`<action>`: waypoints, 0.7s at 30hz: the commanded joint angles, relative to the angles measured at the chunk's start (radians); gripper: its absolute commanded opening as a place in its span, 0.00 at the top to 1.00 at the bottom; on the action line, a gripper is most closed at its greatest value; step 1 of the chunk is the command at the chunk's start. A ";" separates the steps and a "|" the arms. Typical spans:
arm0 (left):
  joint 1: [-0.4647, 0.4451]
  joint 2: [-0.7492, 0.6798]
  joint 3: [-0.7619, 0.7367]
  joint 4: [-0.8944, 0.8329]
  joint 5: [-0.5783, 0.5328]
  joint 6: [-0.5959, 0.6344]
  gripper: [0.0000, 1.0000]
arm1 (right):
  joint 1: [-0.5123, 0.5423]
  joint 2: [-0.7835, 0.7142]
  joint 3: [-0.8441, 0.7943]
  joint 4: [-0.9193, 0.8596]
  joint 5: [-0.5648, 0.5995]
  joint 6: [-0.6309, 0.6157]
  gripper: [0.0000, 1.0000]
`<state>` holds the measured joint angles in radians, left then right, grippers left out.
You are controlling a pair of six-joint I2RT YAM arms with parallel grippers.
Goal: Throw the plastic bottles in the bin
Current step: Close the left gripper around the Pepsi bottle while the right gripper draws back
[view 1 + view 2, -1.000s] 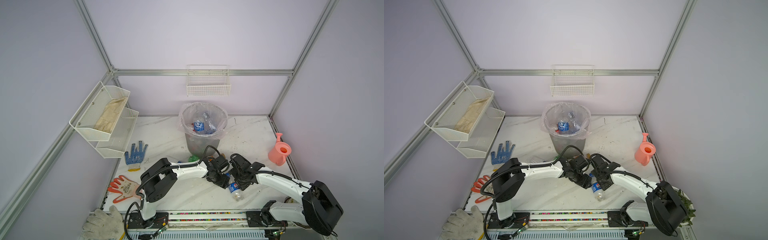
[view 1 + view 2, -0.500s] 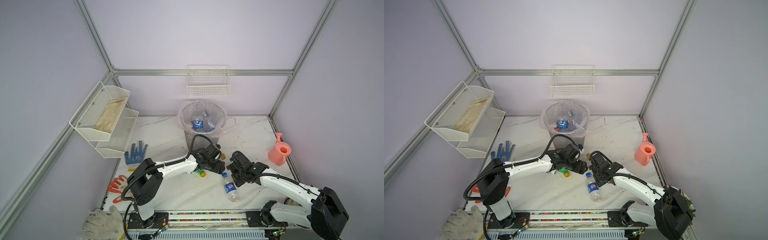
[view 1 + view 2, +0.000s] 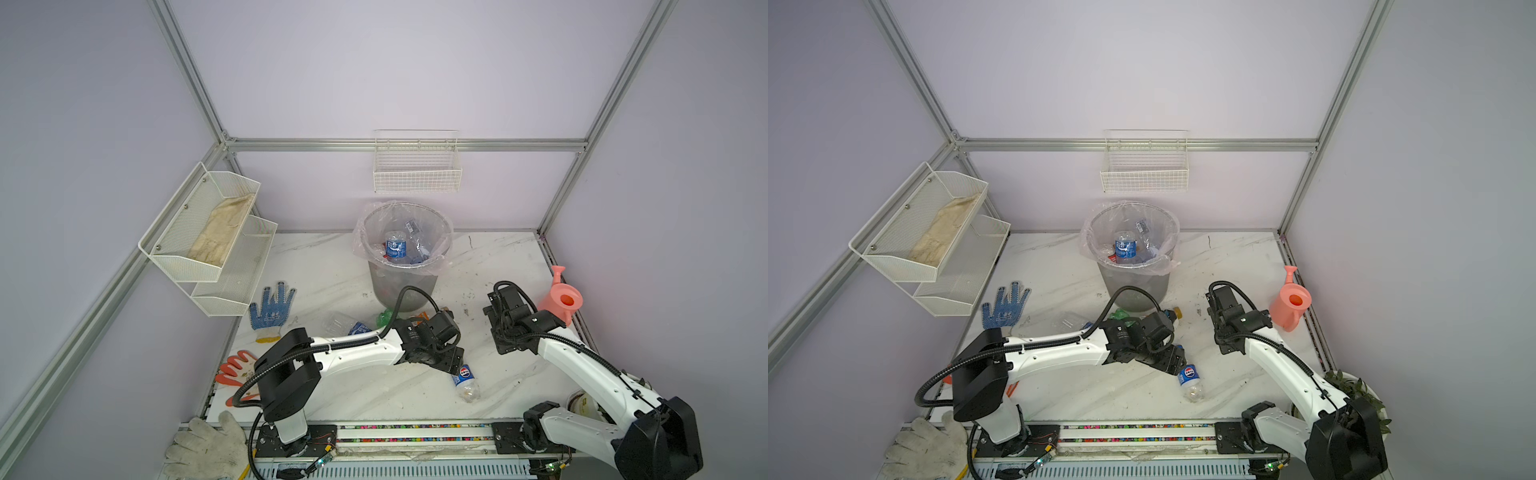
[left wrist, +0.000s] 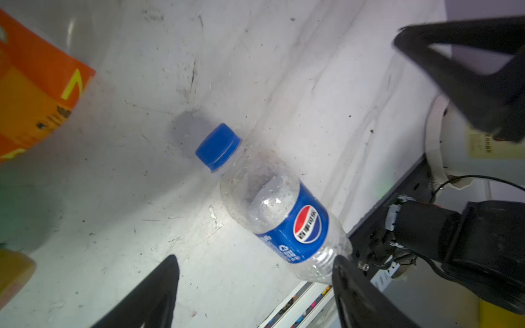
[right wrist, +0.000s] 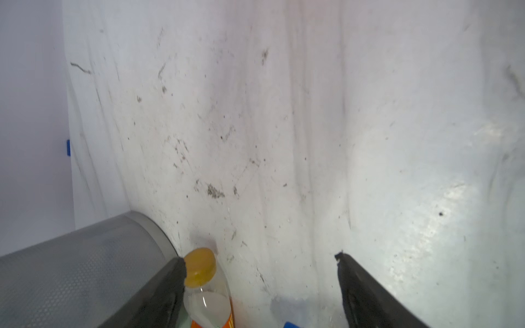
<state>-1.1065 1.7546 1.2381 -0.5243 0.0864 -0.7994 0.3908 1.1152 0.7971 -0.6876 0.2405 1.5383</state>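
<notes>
1. In both top views the bin [image 3: 399,286] [image 3: 1133,286] is standing at the back of the table [image 3: 316,266], lined with a clear bag and holding several plastic bottles [image 3: 395,246]. A mesh shelf [image 3: 174,232] on the side wall is carrying a beige cloth [image 3: 220,230] in its upper tier. A Pepsi bottle [image 3: 464,379] [image 3: 1188,376] is lying on the table, its cap end hidden behind the left gripper [image 3: 451,363]. The right gripper [image 3: 498,330] is hanging well apart from it.
2. In the left wrist view the left gripper [image 4: 255,257] is gaping wide and pinching nothing. The Pepsi bottle [image 4: 278,215] is lying on its side ahead of it, its base showing just past one fingertip [image 4: 349,284].
3. In the right wrist view the right gripper [image 5: 260,257] is standing spread wide over bare table. An orange-capped bottle [image 5: 201,284] is lying just beside one finger [image 5: 162,295], next to the bin's [image 5: 85,269] foot.
</notes>
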 commanded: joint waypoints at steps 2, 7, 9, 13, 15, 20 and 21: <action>-0.001 0.024 0.094 -0.055 0.014 -0.064 0.15 | -0.044 -0.074 -0.012 -0.092 0.028 -0.017 0.14; -0.002 0.058 0.125 -0.080 0.023 -0.093 0.13 | -0.080 -0.079 -0.014 -0.096 0.005 -0.041 0.14; -0.004 0.059 0.139 -0.087 0.023 -0.093 0.13 | -0.079 -0.080 -0.015 -0.097 -0.001 -0.039 0.14; -0.004 0.026 0.137 -0.088 0.009 -0.107 0.13 | -0.083 -0.103 -0.023 -0.098 -0.003 -0.043 0.14; -0.008 0.023 0.138 -0.088 0.013 -0.115 0.13 | -0.086 -0.111 -0.033 -0.097 -0.007 -0.042 0.14; -0.014 0.084 0.193 -0.088 0.041 -0.115 0.13 | -0.086 -0.115 -0.039 -0.096 -0.028 -0.037 0.14; -0.014 0.098 0.210 -0.089 0.044 -0.114 0.13 | -0.086 -0.120 -0.040 -0.099 -0.029 -0.035 0.14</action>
<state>-1.1149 1.8267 1.3235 -0.6224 0.1051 -0.9005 0.3092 1.0119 0.7681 -0.7486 0.2207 1.4784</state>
